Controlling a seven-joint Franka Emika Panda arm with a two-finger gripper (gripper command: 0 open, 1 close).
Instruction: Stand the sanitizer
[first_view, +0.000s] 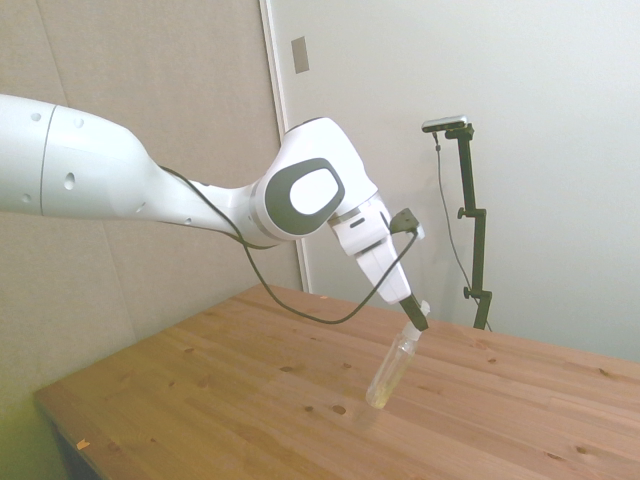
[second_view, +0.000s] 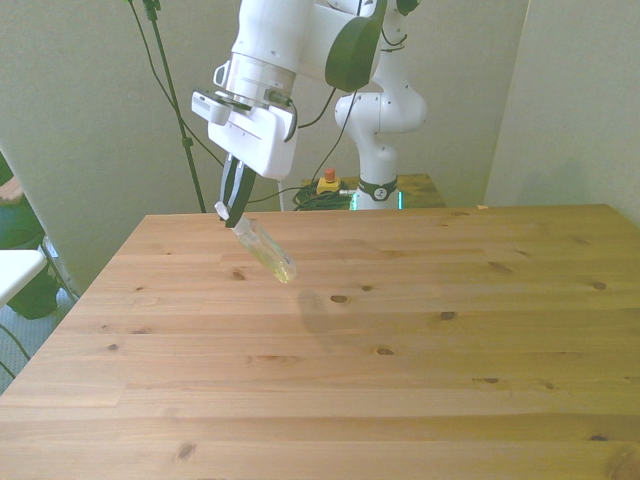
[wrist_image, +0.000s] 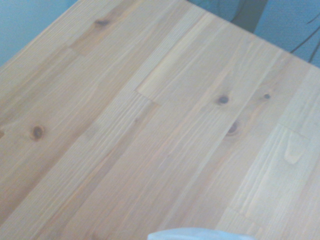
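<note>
The sanitizer (first_view: 392, 368) (second_view: 268, 252) is a clear bottle with pale yellowish liquid. It hangs in the air at a slant, base down, over the wooden table (first_view: 250, 390) (second_view: 400, 380). My gripper (first_view: 415, 318) (second_view: 232, 212) is shut on its pump end. The base hovers a little above the wood, and its shadow falls apart from it. In the wrist view, only a blurred pale sliver of the bottle (wrist_image: 197, 234) shows at the picture's edge, over bare planks.
Behind the table's far edge sit a yellow box with a red button (second_view: 327, 183) and green cables. A white object (second_view: 18, 270) stands off the table at the front view's left. The table's left edge lies well away from the bottle.
</note>
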